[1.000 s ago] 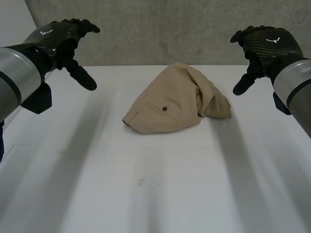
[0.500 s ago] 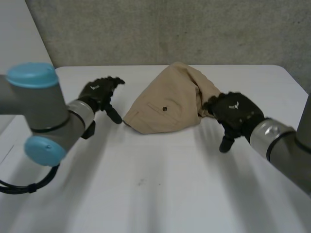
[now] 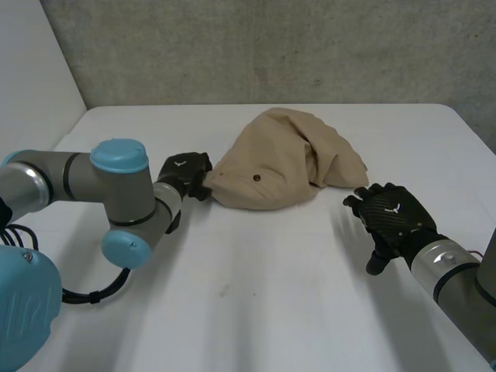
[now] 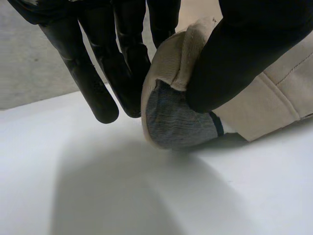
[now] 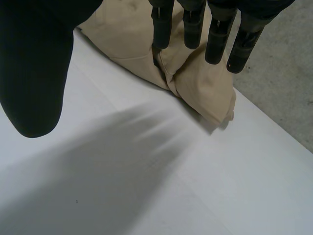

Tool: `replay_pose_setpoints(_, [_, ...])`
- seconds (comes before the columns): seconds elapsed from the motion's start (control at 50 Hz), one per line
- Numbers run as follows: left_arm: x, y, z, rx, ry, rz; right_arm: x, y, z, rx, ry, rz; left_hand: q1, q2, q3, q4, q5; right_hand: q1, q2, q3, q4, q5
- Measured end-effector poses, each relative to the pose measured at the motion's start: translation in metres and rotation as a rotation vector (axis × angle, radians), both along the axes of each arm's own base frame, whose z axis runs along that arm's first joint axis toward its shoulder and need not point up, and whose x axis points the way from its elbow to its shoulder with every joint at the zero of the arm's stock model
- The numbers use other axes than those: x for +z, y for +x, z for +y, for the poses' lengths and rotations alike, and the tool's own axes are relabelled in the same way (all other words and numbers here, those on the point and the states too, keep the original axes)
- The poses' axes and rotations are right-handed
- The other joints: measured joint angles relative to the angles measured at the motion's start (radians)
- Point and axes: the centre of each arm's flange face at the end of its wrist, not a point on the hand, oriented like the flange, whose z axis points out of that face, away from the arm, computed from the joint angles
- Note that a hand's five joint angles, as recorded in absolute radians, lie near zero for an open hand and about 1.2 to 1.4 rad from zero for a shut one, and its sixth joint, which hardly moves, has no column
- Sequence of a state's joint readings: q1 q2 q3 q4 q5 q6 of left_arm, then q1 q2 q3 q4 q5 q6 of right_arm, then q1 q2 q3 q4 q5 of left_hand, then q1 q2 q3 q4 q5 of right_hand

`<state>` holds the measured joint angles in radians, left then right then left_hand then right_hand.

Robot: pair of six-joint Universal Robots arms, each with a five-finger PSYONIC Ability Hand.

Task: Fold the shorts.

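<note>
Shorts (image 3: 283, 163) sit bunched in a heap at the far middle of the worktop (image 3: 256, 302). Both arms have dropped from their raised hover. Left hand (image 3: 184, 172) is now on the near-left hem corner, thumb and fingers (image 4: 124, 58) pinching the cloth, so the grasp looks started. Right hand (image 3: 391, 217) is low just right of the heap, fingers (image 5: 161, 24) spread wide and holding nothing. There's plenty of bare worktop in front and to both sides for spreading flat.
</note>
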<state>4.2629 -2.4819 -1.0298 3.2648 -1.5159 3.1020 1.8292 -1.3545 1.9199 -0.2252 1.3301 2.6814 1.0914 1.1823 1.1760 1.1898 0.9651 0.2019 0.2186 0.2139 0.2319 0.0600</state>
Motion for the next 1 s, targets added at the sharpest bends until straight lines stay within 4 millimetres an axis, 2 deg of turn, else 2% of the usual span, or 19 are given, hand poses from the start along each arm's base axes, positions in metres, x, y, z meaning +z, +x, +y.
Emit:
replay_pose_setpoints(0.1, [0.017,0.022,-0.017,0.133,-0.059,-0.034,-0.001,0.0,0.001,0.001,-0.001,0.0,0.0,0.004,0.005,0.005,0.0,0.0,0.0,0.0,0.0,0.0])
replay_pose_setpoints(0.16, [0.04,0.042,-0.03,0.231,-0.124,-0.045,-0.001,0.0,0.002,0.001,0.0,0.0,0.0,0.004,0.005,0.005,0.0,0.0,0.0,0.0,0.0,0.0])
replay_pose_setpoints(0.2, [0.071,0.068,-0.043,0.345,-0.208,-0.05,-0.001,0.0,0.002,0.001,0.001,0.0,0.0,0.004,0.005,0.005,0.0,0.0,0.0,0.0,0.0,0.0])
replay_pose_setpoints(0.22, [0.071,0.068,-0.043,0.345,-0.208,-0.05,-0.001,0.0,0.002,0.001,0.001,0.0,0.0,0.004,0.005,0.005,0.0,0.0,0.0,0.0,0.0,0.0])
replay_pose_setpoints(0.24, [0.098,0.084,-0.051,0.409,-0.29,-0.031,-0.001,0.0,0.002,0.001,0.001,0.0,0.013,0.005,0.008,0.008,0.0,0.0,0.0,0.0,0.0,0.0])
replay_pose_setpoints(0.3, [0.135,0.1,-0.057,0.468,-0.408,0.01,-0.001,0.0,0.003,0.002,0.0,0.0,0.019,0.005,0.008,0.009,0.0,0.0,0.0,0.0,0.0,0.0])
replay_pose_setpoints(0.32, [0.167,0.111,-0.058,0.502,-0.514,0.051,-0.001,0.0,0.003,0.002,0.0,0.0,0.02,0.005,0.01,0.009,0.0,0.0,0.0,0.0,0.0,0.0])
replay_pose_setpoints(0.34, [0.187,0.117,-0.057,0.516,-0.579,0.077,-0.001,0.0,0.003,0.002,-0.001,0.0,0.019,0.005,0.012,0.009,0.0,0.0,0.0,0.0,0.0,0.0])
replay_pose_setpoints(0.44, [0.25,0.116,-0.042,0.464,-0.805,0.172,0.001,0.0,0.004,0.003,-0.005,-0.002,0.021,0.006,0.013,0.009,0.016,0.0,0.0,0.0,0.0,0.0])
replay_pose_setpoints(0.5, [0.262,0.093,-0.029,0.352,-0.86,0.203,0.004,-0.001,0.006,0.003,-0.014,-0.004,0.023,0.007,0.022,0.009,0.033,0.0,0.0,0.0,0.0,0.0])
replay_pose_setpoints(0.58, [0.252,0.05,-0.011,0.168,-0.852,0.218,0.008,-0.001,0.008,0.003,-0.03,-0.008,0.023,0.007,0.023,0.01,0.035,0.0,0.0,0.0,0.0,0.0])
replay_pose_setpoints(0.66, [0.214,-0.014,0.022,-0.114,-0.772,0.217,0.015,-0.002,0.009,0.001,-0.061,-0.016,0.023,0.007,0.023,0.01,0.039,0.0,0.0,0.0,0.0,0.0])
replay_pose_setpoints(0.7, [0.2,-0.029,0.033,-0.192,-0.738,0.211,0.017,-0.003,0.01,0.0,-0.069,-0.018,0.023,0.008,0.023,0.01,0.039,0.0,0.0,0.0,0.0,0.0])
replay_pose_setpoints(0.78, [0.149,-0.067,0.073,-0.43,-0.588,0.173,0.022,-0.004,0.01,-0.005,-0.092,-0.024,0.008,-0.045,-0.038,-0.043,0.004,0.0,0.0,0.0,0.0,0.0])
replay_pose_setpoints(0.8, [0.135,-0.073,0.086,-0.488,-0.536,0.158,0.023,-0.005,0.009,-0.009,-0.096,-0.025,-0.158,-0.217,-0.208,-0.225,-0.169,0.0,0.0,0.0,0.0,0.0])
replay_pose_setpoints(0.86, [0.101,-0.084,0.122,-0.616,-0.398,0.113,0.025,-0.008,0.006,-0.022,-0.107,-0.027,-0.418,-0.469,-0.457,-0.478,-0.419,0.0,0.0,0.0,0.0,0.0])
replay_pose_setpoints(0.88, [0.097,-0.085,0.127,-0.63,-0.38,0.106,0.026,-0.009,0.005,-0.028,-0.11,-0.028,-0.458,-0.519,-0.498,-0.519,-0.462,0.0,0.0,0.0,0.0,0.0])
replay_pose_setpoints(0.94, [0.068,-0.086,0.169,-0.734,-0.248,0.031,0.029,-0.016,0.0,-0.056,-0.122,-0.029,-0.626,-0.702,-0.683,-0.705,-0.661,0.0,0.0,0.0,0.0,0.0])
replay_pose_setpoints(1.0, [0.052,-0.082,0.197,-0.796,-0.187,-0.044,0.031,-0.02,-0.005,-0.076,-0.13,-0.03,-0.803,-0.884,-0.873,-0.895,-0.849,0.0,0.0,0.0,0.0,0.0])
